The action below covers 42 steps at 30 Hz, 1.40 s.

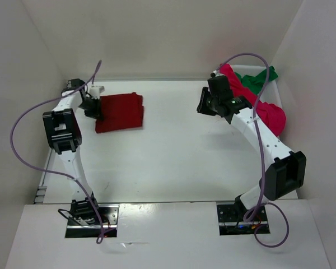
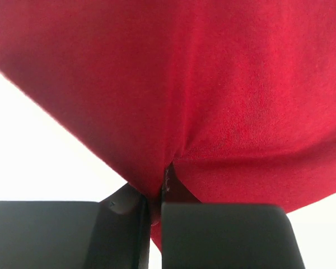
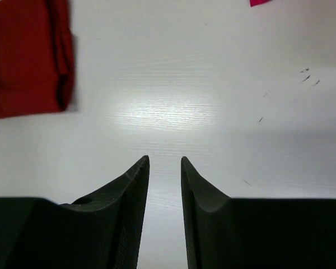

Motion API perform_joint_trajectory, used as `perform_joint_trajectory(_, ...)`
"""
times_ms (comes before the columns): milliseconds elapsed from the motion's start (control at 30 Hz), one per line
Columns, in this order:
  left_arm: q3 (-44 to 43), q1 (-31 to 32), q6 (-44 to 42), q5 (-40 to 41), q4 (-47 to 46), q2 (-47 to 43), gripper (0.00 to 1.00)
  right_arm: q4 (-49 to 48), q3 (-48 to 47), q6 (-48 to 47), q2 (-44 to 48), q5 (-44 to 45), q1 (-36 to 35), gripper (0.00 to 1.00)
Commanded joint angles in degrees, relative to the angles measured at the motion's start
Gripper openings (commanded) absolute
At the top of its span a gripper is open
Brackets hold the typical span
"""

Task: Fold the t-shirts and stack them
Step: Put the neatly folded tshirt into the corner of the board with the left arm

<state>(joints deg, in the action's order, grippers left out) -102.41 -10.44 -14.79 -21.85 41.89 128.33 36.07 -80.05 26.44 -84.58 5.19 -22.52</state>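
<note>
**Dark red shirt being pinched at its left edge**

From above, the folded dark red t-shirt is being shown flat at the far left of the table, its long axis running left to right. Open table is being left to its right and on its near side. Its left edge is being met by the left gripper, with that arm bent along the left wall. The right gripper is being held over the table right of its middle, near the crimson t-shirt and green t-shirt heaped at the far right.

At the left wrist, the red cloth's edge is being pinched between fingers pressed together.

At the right wrist, the fingers are being held narrowly apart over bare table.
</note>
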Motion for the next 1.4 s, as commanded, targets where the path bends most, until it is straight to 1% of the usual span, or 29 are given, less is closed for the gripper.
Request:
perform_joint_trajectory(0, -7.69, -3.44, -3.76, 6.54, 1.88, 5.25, 0.0, 1.19, -4.75, -3.14, -2.69, 1.4, 0.19, 0.35)
perform_joint_trajectory(33, -10.41, -5.36, -4.37, 8.29, 2.49, 6.57, 0.0, 1.97, -5.46, -3.84, -3.48, 1.4, 0.2, 0.35)
perform_joint_trajectory(67, -16.53, -6.25, -4.37, 9.01, 3.8, 9.62, 0.0, 2.94, -6.16, -3.85, -5.14, 1.4, 0.2, 0.35)
perform_joint_trajectory(133, -23.41, -8.36, -4.9, 10.33, 5.39, 14.81, 0.0, 3.56, -8.1, -4.46, -6.47, 1.4, 0.2, 0.35)
perform_joint_trajectory(167, -30.67, -8.37, -5.95, 11.9, 7.48, 16.58, 0.0, 4.35, -8.1, -4.46, -6.48, 1.4, 0.2, 0.35)
perform_joint_trajectory(200, -34.22, -8.98, -5.96, 13.39, 8.2, 18.43, 0.0, 4.35, -8.63, -4.46, -7.18, 1.4, 0.2, 0.35)
perform_joint_trajectory(233, -41.65, -8.99, -6.74, 15.93, 10.04, 22.1, 0.0, 4.35, -8.63, -4.46, -7.18, 1.4, 0.2, 0.35)
perform_joint_trajectory(300, -51.08, -8.99, -6.75, 16.57, 12.76, 26.42, 0.0, 4.97, -8.63, -3.94, -7.18, 1.4, -0.33, 0.35)
perform_joint_trajectory(333, -56.62, -9.6, -6.75, 17.18, 16.17, 31.4, 0.0, 4.97, -8.63, -3.94, -7.18, 1.4, -0.33, 0.35)
perform_joint_trajectory(367, -67.46, -9.6, -6.05, 17.97, 17.86, 33.71, 0.0, 5.75, -8.63, -3.94, -7.18, 1.4, -0.85, 0.35)
perform_joint_trajectory(433, -75.27, -10.12, -6.04, 19.12, 20.76, 39.33, 0.0, 6.55, -8.63, -3.94, -7.18, 2.36, -0.86, 0.35)
perform_joint_trajectory(467, -76.7, -10.13, -6.04, 19.12, 20.78, 39.97, 0.0, 7.42, -8.63, -3.94, -7.18, 2.37, -1.46, 0.35)
perform_joint_trajectory(567, -74.78, -10.65, -5.52, 18.59, 19.02, 39.98, 0.0, 8.57, -9.15, -3.94, -6.66, 3.5, -1.47, 0.36)
perform_joint_trajectory(633, -76.26, -11.18, -5.52, 20.43, 17.88, 41.46, 0.0, 9.27, -9.16, -3.94, -6.66, 3.51, -1.47, 0.36)
perform_joint_trajectory(733, -77.06, -11.18, -6.22, 23.51, 16.65, 41.47, 0.01, 9.8, -9.77, -3.94, -6.66, 3.51, -1.47, 0.4)
perform_joint_trajectory(767, -77.06, -11.18, -6.83, 24.21, 15.69, 41.47, 0.03, 9.8, -9.77, -3.94, -6.66, 4.12, -1.47, 0.45)
perform_joint_trajectory(867, -77.06, -11.18, -8.15, 27.38, 12.96, 40.94, 0.12, 11.12, -11.0, -3.32, -6.66, 8.5, -1.47, 0.59)
perform_joint_trajectory(900, -77.06, -11.18, -8.15, 28.17, 11.74, 40.94, 0.17, 11.12, -11.53, -3.32, -6.66, 10.0, -1.47, 0.62)
perform_joint_trajectory(933, -77.06, -11.18, -8.94, 29.91, 11.12, 40.25, 0.31, 12.51, -12.92, -2.8, -6.66, 11.58, -1.47, 0.66)
perform_joint_trajectory(967, -77.06, -11.18, -8.94, 30.54, 10.59, 40.24, 0.37, 13.22, -13.98, -2.79, -6.66, 13.34, -1.47, 0.7)
perform_joint_trajectory(1000, -77.06, -11.18, -8.94, 30.55, 10.58, 39.46, 0.42, 13.93, -15.21, -2.27, -7.26, 17.1, 0.01, 0.79)
perform_joint_trajectory(1033, -77.06, -11.18, -8.94, 30.55, 10.06, 39.45, 0.47, 14.8, -18.09, -2.27, -7.27, 18.7, 1.07, 0.79)
perform_joint_trajectory(1067, -77.06, -11.18, -8.94, 30.55, 10.05, 38.06, 0.6, 16.29, -19.69, -1.66, -8.84, 20.89, 4.04, 0.82)
perform_joint_trajectory(1100, -77.06, -11.18, -8.94, 29.85, 10.58, 37.35, 0.68, 17.0, -21.27, -1.65, -9.46, 20.91, 6.15, 0.83)
perform_joint_trajectory(1167, -77.06, -11.18, -7.28, 29.23, 10.58, 34.98, 0.9, 17.54, -25.06, -1.65, -11.39, 20.91, 11.07, 0.83)
perform_joint_trajectory(1200, -77.06, -11.18, -6.75, 29.23, 10.58, 34.18, 1.0, 16.93, -25.76, -2.35, -12.1, 20.04, 16.23, 0.83)
perform_joint_trajectory(1267, -77.06, -10.48, -6.75, 29.23, 11.63, 31.73, 1.0, 16.92, -27.78, -4.09, -14.2, 18.46, 21.18, 0.83)
perform_joint_trajectory(1300, -77.06, -9.79, -6.75, 29.23, 11.64, 30.76, 1.0, 16.92, -28.66, -4.63, -17.61, 18.45, 23.12, 0.83)
perform_joint_trajectory(1367, -77.06, -8.99, -6.05, 28.71, 13.73, 27.69, 1.0, 17.63, -30.16, -5.34, -20.97, 19.69, 26.38, 0.84)
